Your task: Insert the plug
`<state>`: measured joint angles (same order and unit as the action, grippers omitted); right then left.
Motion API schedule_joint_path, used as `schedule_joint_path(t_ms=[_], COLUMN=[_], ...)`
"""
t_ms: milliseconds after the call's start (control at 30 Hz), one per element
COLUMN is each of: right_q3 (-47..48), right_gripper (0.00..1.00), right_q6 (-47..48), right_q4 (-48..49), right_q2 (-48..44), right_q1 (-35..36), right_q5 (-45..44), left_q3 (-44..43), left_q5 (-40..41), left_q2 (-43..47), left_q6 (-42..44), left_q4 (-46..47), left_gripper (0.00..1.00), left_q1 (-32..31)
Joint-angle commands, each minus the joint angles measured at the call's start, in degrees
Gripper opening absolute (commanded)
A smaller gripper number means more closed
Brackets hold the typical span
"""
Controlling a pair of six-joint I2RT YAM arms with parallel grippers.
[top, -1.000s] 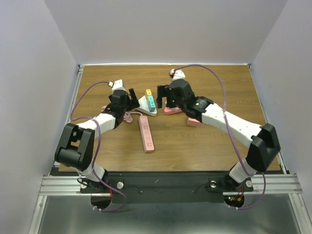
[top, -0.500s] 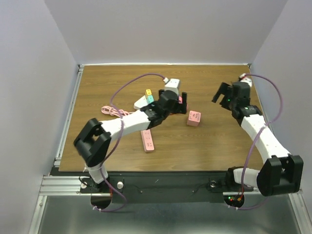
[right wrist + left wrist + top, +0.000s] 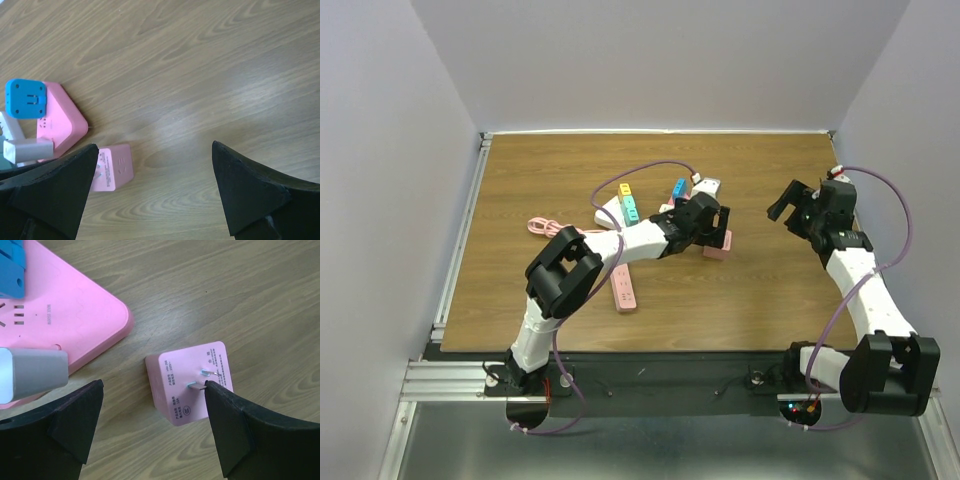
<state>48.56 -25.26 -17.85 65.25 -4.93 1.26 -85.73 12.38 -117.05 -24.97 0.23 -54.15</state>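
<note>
1. My left gripper (image 3: pixel 154 390) hangs just over the plug (image 3: pixel 190 382) at mid-table, jaws wide apart and holding nothing.
2. The plug is a small pink block lying on the table (image 3: pixel 770 290) with its two metal prongs facing up.
3. In the left wrist view the plug sits between the two black fingers (image 3: pixel 75 425). One fingertip lines up with the prongs, and I cannot tell whether it touches them.
4. Just beside the plug, apart from it, lies the pink strip (image 3: pixel 65 320), flat on the wood with its sockets up.
5. A blue plug (image 3: pixel 678 187) stands in the pink strip at its far end, and a white block (image 3: pixel 32 372) sits at the strip's near edge.
6. My right gripper (image 3: pixel 154 147) is well off to the right side of the table, jaws spread fully and empty, above bare wood.
7. From the right wrist I see the plug, the pink strip and the blue plug at the left of that view, well apart from those fingers.
8. Further left on the table are a white strip (image 3: pixel 610 212) with yellow and teal plugs in it, a long strip (image 3: pixel 623 287) nearer me, and a pink cable (image 3: pixel 548 227) coiled loosely.
</note>
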Motion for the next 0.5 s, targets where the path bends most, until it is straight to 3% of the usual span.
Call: schedule_joint_path(t_ms=[0, 233, 467], right_q3=[-0.04, -0.22, -0.39], right_gripper=[1.00, 1.00, 1.00], right_q6=[0.82, 1.26, 1.44], right_q4=[1.59, 1.94, 2.11], right_q2=[0.66, 0.84, 1.10], right_q1=[-0.78, -1.22, -1.40], right_q5=[3.31, 4.63, 5.25], left_q3=[-4.44, -2.16, -6.37], left_q5=[-1.83, -0.34, -2.27], left_q2=[0.43, 3.15, -0.98], left_q6=[0.89, -0.78, 0.19], left_q4=[0.30, 4.07, 1.26], left_gripper=[0.93, 0.93, 0.93], left_q1=[-0.52, -1.31, -1.66])
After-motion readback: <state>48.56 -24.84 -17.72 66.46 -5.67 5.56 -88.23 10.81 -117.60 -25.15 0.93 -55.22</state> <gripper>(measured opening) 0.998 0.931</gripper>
